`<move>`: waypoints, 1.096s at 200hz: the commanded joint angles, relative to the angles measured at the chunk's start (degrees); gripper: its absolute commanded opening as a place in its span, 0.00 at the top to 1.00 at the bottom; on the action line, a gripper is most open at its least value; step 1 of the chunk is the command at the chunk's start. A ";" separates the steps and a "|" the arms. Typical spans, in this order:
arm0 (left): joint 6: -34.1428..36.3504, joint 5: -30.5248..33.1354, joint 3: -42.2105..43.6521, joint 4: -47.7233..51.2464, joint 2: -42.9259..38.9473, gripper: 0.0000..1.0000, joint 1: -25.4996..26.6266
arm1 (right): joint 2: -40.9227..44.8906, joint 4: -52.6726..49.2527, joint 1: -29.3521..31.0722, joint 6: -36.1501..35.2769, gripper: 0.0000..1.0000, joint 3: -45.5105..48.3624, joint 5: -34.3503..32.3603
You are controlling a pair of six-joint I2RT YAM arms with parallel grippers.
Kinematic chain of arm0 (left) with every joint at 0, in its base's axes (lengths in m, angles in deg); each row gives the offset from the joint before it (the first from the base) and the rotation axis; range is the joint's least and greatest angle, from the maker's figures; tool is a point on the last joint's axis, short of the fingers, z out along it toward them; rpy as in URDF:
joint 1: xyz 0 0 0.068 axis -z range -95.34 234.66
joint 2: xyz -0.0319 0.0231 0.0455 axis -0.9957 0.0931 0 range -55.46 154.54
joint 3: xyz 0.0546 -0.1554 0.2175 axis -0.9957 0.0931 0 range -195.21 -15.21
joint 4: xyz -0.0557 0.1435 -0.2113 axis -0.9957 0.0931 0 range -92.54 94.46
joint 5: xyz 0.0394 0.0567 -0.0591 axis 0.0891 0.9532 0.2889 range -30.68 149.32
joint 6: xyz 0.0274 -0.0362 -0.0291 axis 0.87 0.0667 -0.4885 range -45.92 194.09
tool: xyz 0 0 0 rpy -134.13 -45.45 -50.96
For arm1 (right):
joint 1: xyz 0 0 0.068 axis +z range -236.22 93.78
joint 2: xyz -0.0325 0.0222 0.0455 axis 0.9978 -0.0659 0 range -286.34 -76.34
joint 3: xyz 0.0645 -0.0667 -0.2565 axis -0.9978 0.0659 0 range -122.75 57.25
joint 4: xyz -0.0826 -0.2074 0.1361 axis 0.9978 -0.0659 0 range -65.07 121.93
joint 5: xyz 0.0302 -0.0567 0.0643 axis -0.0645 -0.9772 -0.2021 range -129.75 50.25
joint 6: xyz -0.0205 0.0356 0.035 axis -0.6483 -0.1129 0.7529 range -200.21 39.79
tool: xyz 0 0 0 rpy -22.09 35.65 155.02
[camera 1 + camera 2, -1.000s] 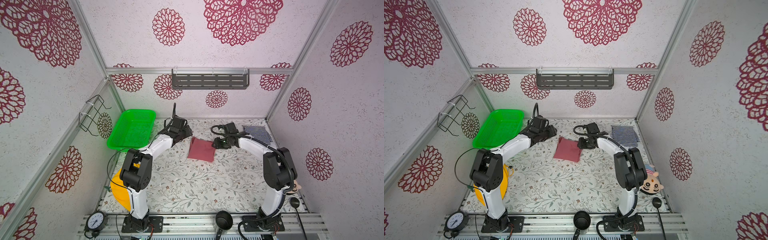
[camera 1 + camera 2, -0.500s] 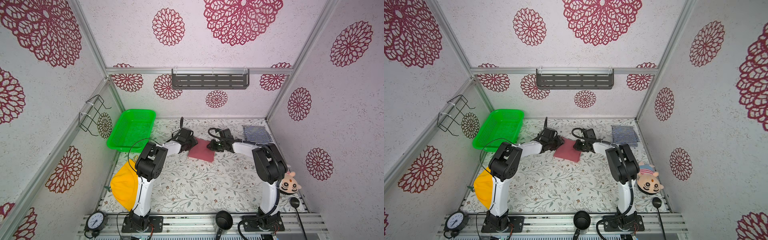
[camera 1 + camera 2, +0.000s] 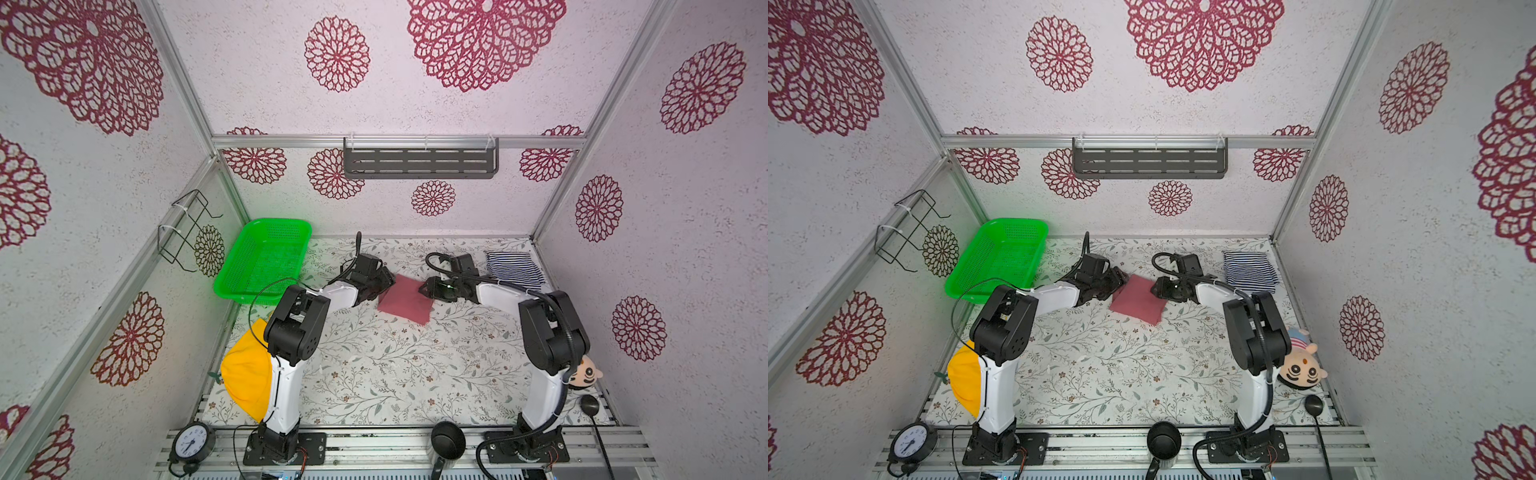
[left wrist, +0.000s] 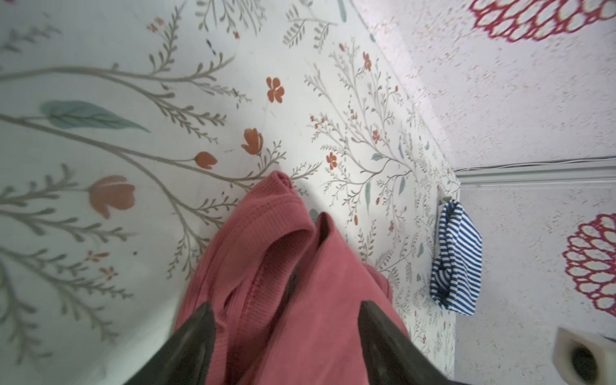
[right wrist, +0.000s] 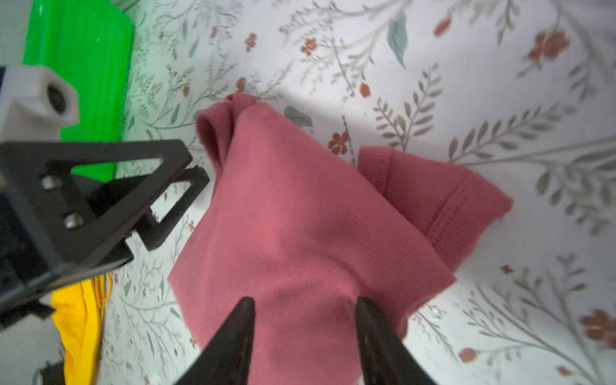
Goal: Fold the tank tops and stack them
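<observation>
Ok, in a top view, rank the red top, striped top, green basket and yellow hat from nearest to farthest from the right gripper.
1. Red top, at the right gripper.
2. Striped top, back right corner.
3. Green basket, back left.
4. Yellow hat, front left edge.

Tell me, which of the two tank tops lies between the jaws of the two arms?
The plain rose-red tank top: the left and right jaws stand at its opposite edges. The navy-and-white striped tank top lies apart, farther right.
</observation>
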 commanded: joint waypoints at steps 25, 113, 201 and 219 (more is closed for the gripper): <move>3.05 -2.44 -1.58 2.61 -3.27 0.34 -3.74 | 3.86 -2.62 -1.17 -4.93 0.39 -0.96 0.33; -3.03 -5.04 -5.25 -2.46 4.60 0.70 -4.06 | -15.27 -9.06 -0.53 -24.81 0.38 -22.43 7.64; -6.50 -7.26 -8.56 -3.97 10.51 0.68 -3.88 | -24.98 -11.90 1.96 -24.51 0.52 -31.72 13.90; -6.94 -7.54 -8.40 -4.37 10.65 0.75 -3.60 | -24.65 -11.44 2.02 -23.89 0.71 -31.35 14.91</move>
